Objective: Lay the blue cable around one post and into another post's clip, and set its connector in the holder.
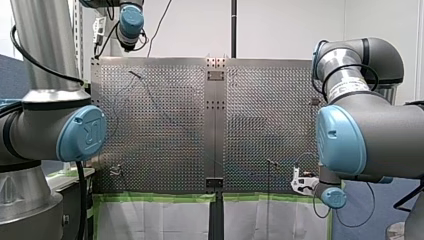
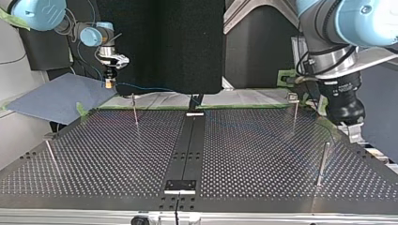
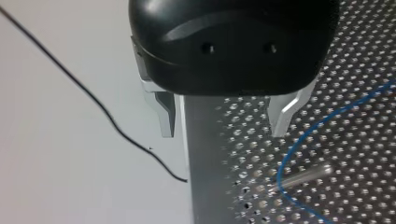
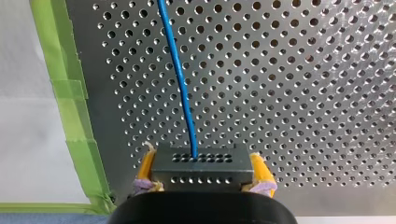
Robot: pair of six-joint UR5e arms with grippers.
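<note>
In my right gripper (image 4: 201, 164), clamped tight: the connector (image 4: 201, 171), blue cable (image 4: 180, 84) leading straight off at 12 o'clock over the perforated table (image 4: 303, 93). Below my left gripper (image 3: 224, 119), spread wide and empty: cable bending round a post (image 3: 306, 175) at 5 o'clock, nearest this arm.

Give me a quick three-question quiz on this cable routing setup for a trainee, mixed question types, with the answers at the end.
1. True or false: my right gripper is shut on the connector.
2. In the left wrist view, the blue cable curves past: A) a metal post; B) a cardboard box; C) a bottle.
3. Fill in: the fingers of my left gripper are ____, with nothing between them.
Key: 1 true; 2 A; 3 open.
</note>
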